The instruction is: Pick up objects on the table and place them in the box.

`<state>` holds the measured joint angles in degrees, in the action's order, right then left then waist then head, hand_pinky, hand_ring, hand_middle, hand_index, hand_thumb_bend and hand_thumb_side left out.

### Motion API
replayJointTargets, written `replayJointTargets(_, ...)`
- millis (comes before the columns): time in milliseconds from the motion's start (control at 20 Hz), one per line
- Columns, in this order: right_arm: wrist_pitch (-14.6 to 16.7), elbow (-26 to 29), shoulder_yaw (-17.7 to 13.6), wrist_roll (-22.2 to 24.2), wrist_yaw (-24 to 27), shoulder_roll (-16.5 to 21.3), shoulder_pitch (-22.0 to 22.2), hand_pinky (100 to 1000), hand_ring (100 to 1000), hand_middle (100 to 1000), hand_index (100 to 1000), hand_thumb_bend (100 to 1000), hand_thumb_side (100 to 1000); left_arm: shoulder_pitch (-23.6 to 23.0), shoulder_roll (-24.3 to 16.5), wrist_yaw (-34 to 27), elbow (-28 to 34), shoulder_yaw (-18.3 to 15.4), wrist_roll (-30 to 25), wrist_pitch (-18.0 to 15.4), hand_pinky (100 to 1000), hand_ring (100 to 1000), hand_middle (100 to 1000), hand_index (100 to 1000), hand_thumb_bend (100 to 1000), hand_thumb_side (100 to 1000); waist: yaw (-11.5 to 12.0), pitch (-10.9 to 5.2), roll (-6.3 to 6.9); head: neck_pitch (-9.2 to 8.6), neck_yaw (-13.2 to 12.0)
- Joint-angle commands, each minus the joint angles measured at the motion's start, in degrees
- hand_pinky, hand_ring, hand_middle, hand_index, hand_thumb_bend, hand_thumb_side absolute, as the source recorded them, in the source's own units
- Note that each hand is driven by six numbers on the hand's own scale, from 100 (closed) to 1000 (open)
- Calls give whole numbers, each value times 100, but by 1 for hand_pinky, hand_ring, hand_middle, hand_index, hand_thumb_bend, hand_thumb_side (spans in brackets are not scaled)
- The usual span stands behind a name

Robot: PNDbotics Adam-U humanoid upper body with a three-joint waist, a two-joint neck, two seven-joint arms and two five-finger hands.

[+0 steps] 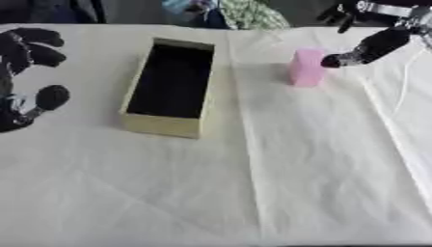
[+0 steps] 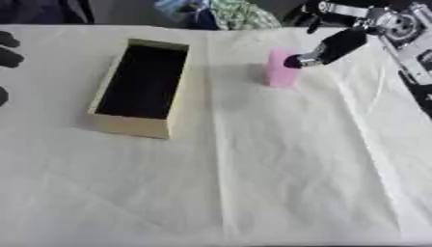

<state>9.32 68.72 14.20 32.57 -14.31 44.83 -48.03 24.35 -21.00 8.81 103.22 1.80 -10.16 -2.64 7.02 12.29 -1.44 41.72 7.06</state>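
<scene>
A pink block [image 1: 306, 67] stands upright on the white cloth, to the right of the box. My right hand [image 1: 371, 47] comes in from the upper right, open, with one dark fingertip [image 1: 330, 61] in the air, nearer me than the block and not yet at it; the other fingers [image 1: 342, 17] spread behind it. The tan cardboard box [image 1: 160, 126] lies lengthwise left of centre, its dark inside empty. At the left edge my left hand [image 1: 19, 53] rests open, fingers pointing right, away from both box and block.
A white cloth with long creases [image 1: 253, 169] covers the table. A thin white cable [image 1: 407, 77] runs down the right side. Green and blue fabric [image 1: 245, 12] lies past the far edge.
</scene>
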Motion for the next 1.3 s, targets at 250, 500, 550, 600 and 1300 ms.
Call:
replayJointTargets(250, 265, -622, -140, -8, -384, -157, -290, 793, 884, 883, 902, 546, 409, 121, -16, -41, 118, 2, -36, -9, 701, 665, 680, 777, 910, 677, 45, -61, 31, -54, 48)
replayJointTargets(500, 368, -1045, -220, -62, -766, -377, -423, 795, 885, 882, 901, 545, 402, 141, 9, -51, 121, 16, -64, -15, 701, 664, 680, 777, 909, 678, 90, -43, 50, -60, 77)
replayJointTargets(550, 391, -1113, -235, -73, -830, -398, -436, 794, 885, 881, 901, 543, 401, 144, 11, -52, 122, 17, -68, -15, 701, 664, 680, 777, 908, 678, 96, -40, 53, -62, 83)
replayJointTargets(600, 416, -1175, -251, -85, -886, -416, -444, 794, 885, 881, 901, 543, 400, 146, 13, -54, 123, 16, -70, -16, 701, 664, 680, 777, 908, 678, 101, -39, 54, -61, 88)
replayJointTargets(1300, 526, -1502, -386, -270, -1248, -491, -476, 797, 886, 871, 898, 540, 385, 161, 40, -70, 129, 25, -101, -25, 701, 664, 682, 778, 899, 681, 149, -15, 74, -59, 128)
